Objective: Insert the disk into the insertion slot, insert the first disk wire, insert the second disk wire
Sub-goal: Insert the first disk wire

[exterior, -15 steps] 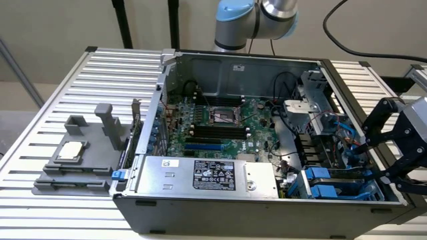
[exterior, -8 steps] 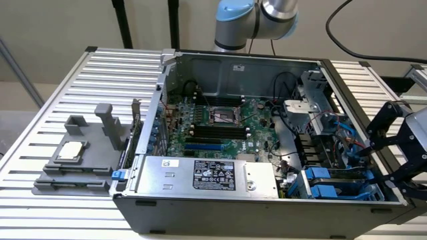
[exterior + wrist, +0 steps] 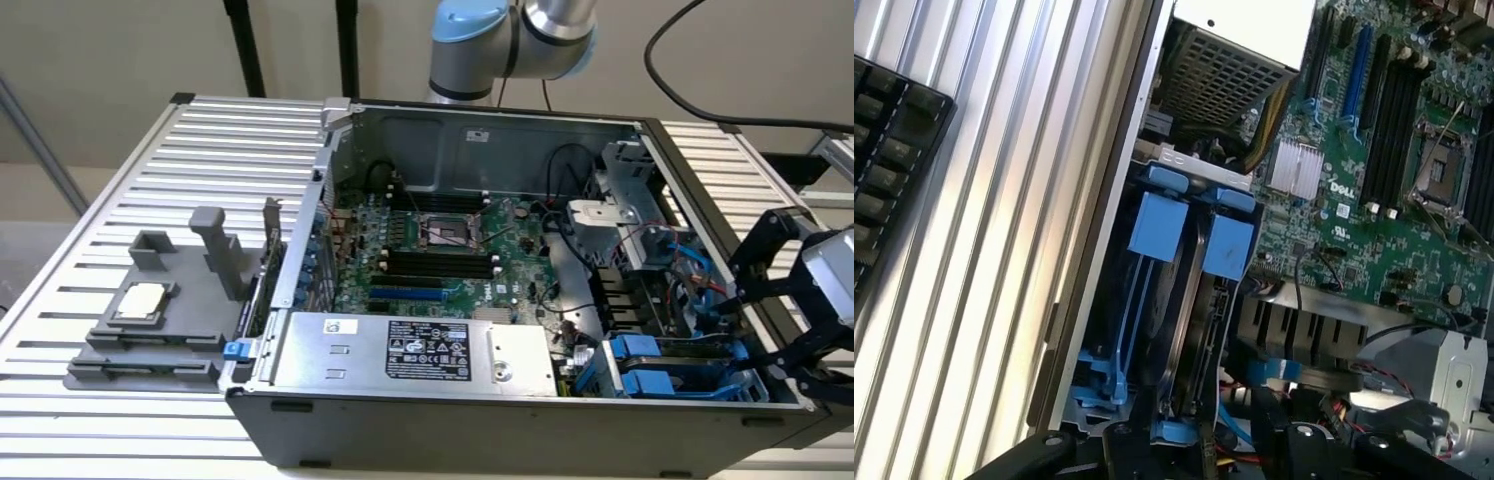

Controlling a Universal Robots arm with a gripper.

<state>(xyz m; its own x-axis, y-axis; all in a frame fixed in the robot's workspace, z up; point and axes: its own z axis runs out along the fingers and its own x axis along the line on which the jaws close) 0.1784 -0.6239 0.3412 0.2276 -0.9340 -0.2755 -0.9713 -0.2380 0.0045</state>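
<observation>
The gripper (image 3: 750, 318) hung with its black fingers spread wide and nothing between them, over the edge of the open computer case (image 3: 534, 420) at the exterior view's right. The insertion slot (image 3: 1102, 380) lay just beside it, toward the exterior view's left and lower, in the case corner next to the power supply (image 3: 414, 350). The disk (image 3: 1229, 245) appeared to stand on edge in that bay in its blue carrier, close beside a second blue carrier (image 3: 1157, 225). Which of the two was the task's own, and whether it was fully seated, could not be told. Their long axes ran parallel to the case wall, from the power supply end toward the gripper, and the wrist camera looked down on them. Blue and red cables (image 3: 694, 262) lay loose behind the bay, at the case's end by the gripper. The case rested on its side on a ribbed aluminium table (image 3: 107, 180), with a grey fixture (image 3: 160, 320) at the exterior view's left, a keyboard (image 3: 884, 170) on the ribs, and a plain beige wall behind.
</observation>
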